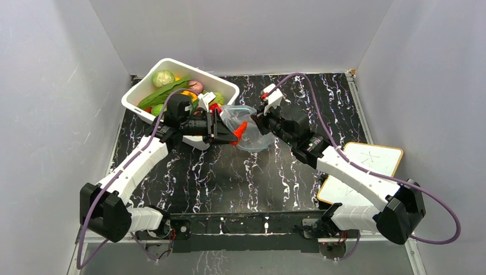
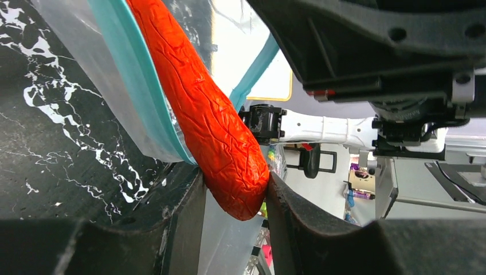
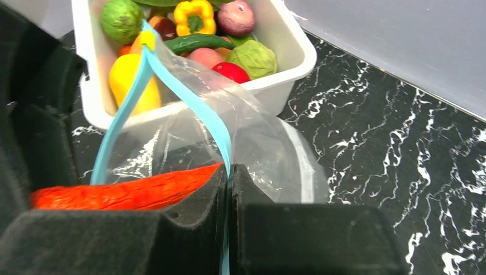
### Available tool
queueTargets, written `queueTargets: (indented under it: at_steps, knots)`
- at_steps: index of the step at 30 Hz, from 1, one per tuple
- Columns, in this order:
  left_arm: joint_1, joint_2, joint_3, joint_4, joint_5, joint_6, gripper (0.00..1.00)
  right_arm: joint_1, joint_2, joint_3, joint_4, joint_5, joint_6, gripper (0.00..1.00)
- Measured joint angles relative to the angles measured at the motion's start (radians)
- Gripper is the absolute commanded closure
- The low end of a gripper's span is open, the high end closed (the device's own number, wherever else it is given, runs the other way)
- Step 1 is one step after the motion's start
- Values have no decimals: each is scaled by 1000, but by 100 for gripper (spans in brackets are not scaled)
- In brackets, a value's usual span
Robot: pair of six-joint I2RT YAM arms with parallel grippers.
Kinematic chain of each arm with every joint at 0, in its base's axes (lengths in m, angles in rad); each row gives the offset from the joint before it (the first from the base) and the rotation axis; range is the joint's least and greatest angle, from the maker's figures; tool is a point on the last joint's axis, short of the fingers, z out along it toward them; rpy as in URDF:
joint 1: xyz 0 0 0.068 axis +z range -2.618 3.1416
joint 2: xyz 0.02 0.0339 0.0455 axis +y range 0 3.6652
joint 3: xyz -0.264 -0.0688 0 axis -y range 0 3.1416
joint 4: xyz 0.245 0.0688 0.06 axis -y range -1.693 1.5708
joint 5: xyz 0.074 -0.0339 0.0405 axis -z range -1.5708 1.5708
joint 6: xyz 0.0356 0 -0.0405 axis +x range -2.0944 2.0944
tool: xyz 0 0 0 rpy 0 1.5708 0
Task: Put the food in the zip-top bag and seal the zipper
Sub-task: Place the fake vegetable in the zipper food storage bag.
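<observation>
A long red chili [image 2: 212, 114], one piece of the food, is clamped at its thick end by my left gripper [image 2: 235, 195]. Its thin end points into the mouth of the clear zip-top bag [image 1: 255, 129]. My right gripper [image 3: 229, 172] is shut on the bag's light-blue zipper [image 3: 200, 109] and holds the mouth up and open well above the table. In the right wrist view the chili [image 3: 126, 192] lies across that opening. From above, the left gripper [image 1: 231, 136] and the right gripper [image 1: 259, 120] face each other at the bag, with the chili [image 1: 240, 129] between them.
A white tub [image 1: 172, 64] behind the left arm holds more food, including a yellow pepper [image 3: 195, 16], green pieces and a pink piece. A whiteboard [image 1: 367, 163] lies at the right of the black marbled table, under the right arm. Grey walls enclose three sides.
</observation>
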Motion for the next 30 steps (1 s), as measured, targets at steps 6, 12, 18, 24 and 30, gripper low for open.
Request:
queueTargets:
  at_steps: [6,12,18,24,30]
  knots:
    - [0,63,58,-72,-47,38,81,17,0,-16,5,-24,12,100]
    - [0,104,91,-85,-78,40,65,23,0,-16,11,-39,81,100]
    - [0,120,122,-102,-83,42,30,27,0,-16,-1,-19,171,100]
    - [0,117,129,-105,-99,28,16,27,0,-16,-12,-23,283,100]
    - [0,75,174,-170,-150,56,14,28,0,-3,-84,33,376,100]
